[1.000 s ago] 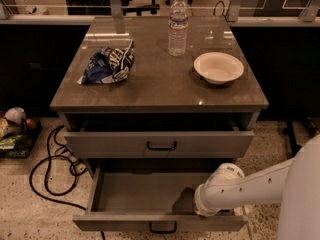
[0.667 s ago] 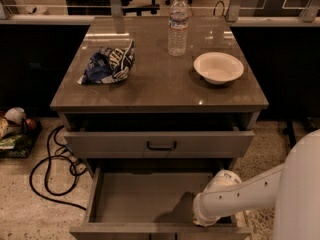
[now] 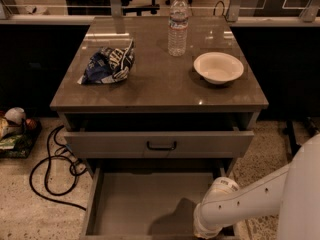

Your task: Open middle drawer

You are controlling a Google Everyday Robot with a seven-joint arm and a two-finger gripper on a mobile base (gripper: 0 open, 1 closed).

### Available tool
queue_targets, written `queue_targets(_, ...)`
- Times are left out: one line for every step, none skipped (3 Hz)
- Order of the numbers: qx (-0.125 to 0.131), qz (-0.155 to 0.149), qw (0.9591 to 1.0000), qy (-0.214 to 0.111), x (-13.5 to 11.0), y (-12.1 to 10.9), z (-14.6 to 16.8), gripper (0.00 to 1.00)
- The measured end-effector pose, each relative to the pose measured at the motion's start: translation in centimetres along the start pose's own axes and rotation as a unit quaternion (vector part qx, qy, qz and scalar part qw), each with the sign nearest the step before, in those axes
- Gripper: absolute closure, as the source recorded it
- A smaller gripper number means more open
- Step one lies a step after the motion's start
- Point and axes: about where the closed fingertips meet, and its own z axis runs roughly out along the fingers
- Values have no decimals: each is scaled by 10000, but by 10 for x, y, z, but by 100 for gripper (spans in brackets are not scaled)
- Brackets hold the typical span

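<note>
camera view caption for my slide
Middle drawer pulled wide open, robot arm reaching to its front right corner, claw below the frame

Speckled stone floor (image 3: pixel 262 159) – a black cable (image 3: pixel 31 175) coils left of the cabinet (image 3: pixel 65 120). Dark panels (image 3: pixel 30 64) behind the glossy worktop (image 3: pixel 150 89), metal rail (image 3: pixel 45 19) above. Dim, warm light. End effector sits past the bottom edge, unseen.

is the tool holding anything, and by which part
Cannot be told: the tool is out of view below the frame, where the arm dips at the front right of the open middle drawer.
</note>
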Motion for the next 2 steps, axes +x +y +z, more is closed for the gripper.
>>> queue_targets(-25,92,9998,181,3,20,-17,100)
queue_targets(-52,125,9995,290,2,39,-29,100)
